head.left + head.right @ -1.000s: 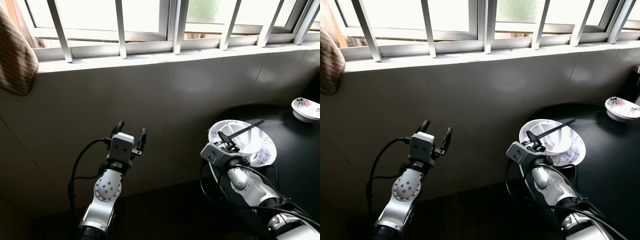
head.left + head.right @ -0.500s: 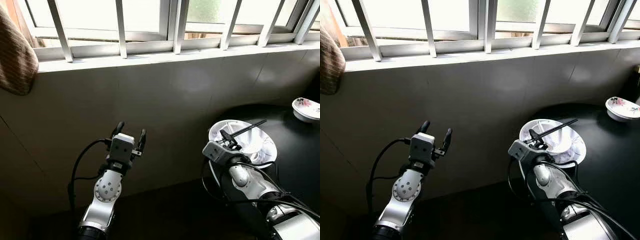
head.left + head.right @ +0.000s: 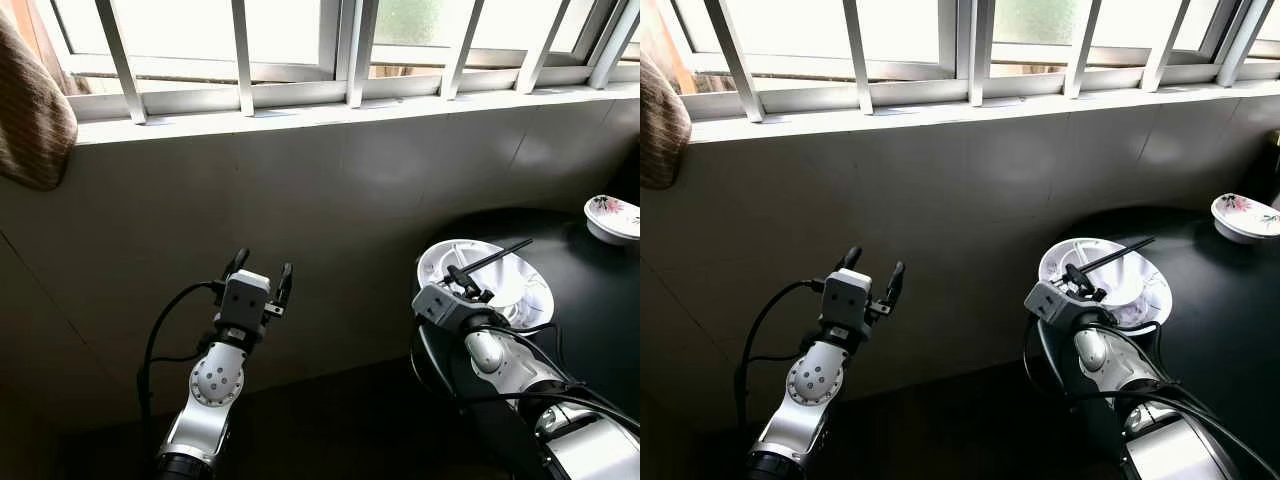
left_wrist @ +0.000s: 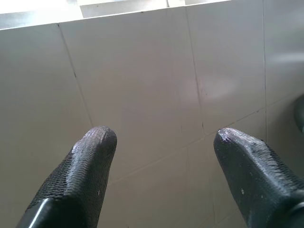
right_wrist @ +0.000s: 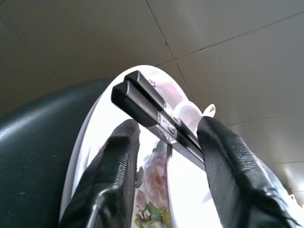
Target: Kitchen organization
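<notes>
A white floral plate (image 3: 537, 301) holding a white bowl (image 3: 507, 284) sits on the near-left part of a dark round table (image 3: 590, 270). Black chopsticks (image 3: 500, 256) lie across the bowl, one end sticking out toward me. My right gripper (image 3: 462, 279) is at that end. In the right wrist view it is open (image 5: 168, 129), with a finger on each side of the chopsticks (image 5: 147, 100), which slant across from one finger to the other. My left gripper (image 3: 262, 266) is held up in front of the tiled wall, open and holding nothing (image 4: 161, 142).
A small flowered bowl (image 3: 612, 216) stands at the table's far right. A tiled wall (image 3: 330, 190) under a barred window (image 3: 350, 50) is close ahead. A brown cloth (image 3: 30, 110) hangs at the upper left. The floor below lies in dark shade.
My right gripper has shifted a little to the right, closer in on the near end of the chopsticks. My left gripper has sunk slightly.
</notes>
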`<state>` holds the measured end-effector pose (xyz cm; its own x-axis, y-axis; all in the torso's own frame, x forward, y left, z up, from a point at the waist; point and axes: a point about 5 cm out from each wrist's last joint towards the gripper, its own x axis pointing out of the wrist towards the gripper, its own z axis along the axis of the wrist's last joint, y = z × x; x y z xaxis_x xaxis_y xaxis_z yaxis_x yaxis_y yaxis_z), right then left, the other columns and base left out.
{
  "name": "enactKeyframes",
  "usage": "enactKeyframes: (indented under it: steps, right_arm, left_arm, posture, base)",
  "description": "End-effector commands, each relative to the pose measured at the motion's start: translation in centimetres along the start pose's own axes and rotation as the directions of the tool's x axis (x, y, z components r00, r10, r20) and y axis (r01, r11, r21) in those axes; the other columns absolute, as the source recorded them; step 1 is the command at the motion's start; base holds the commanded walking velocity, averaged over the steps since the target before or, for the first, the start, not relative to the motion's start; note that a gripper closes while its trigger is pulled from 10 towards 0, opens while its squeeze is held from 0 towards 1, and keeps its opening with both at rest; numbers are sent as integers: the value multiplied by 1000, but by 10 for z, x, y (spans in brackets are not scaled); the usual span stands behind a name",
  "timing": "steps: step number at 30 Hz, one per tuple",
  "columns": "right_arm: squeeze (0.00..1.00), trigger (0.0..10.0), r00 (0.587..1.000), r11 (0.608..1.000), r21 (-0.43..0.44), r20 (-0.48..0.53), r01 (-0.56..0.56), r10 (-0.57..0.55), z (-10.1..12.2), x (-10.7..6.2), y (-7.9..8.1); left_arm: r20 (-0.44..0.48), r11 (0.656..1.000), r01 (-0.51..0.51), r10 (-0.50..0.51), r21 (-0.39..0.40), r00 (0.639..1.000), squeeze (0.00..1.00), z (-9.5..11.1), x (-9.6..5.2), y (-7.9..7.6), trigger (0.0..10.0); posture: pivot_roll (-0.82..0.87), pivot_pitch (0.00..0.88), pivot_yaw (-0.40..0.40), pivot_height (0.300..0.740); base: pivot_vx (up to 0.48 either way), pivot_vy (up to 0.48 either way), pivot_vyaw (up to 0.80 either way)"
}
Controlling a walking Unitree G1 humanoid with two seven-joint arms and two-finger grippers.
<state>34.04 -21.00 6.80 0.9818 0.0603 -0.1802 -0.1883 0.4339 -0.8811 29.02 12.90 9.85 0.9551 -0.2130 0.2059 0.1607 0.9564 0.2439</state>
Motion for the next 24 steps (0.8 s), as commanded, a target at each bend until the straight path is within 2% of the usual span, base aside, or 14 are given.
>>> enactKeyframes:
  steps: [1, 17, 24]
  right_arm:
    - [0, 0, 1000, 1000, -4, -2, -3, 3, -3, 0, -5]
    - [0, 0, 999, 998, -60, -11, 36, -37, -5, -2, -1]
    - [0, 0, 998, 990, -132, -6, 58, -59, -6, -4, 4]
  left_arm:
    - [-1, 1000, 8, -8, 1, 1000, 0, -1, 1, -3, 10000]
    - [-8, 1000, 8, -8, 8, 1000, 0, -3, 0, -2, 10000]
    - [-17, 1000, 15, -15, 12, 1000, 0, -6, 0, -4, 10000]
  posture:
    - [79, 0, -44, 740]
    - [77, 0, -41, 740]
    - [73, 0, -39, 740]
  base:
    - [0, 0, 0]
    - [0, 0, 0]
    - [0, 0, 0]
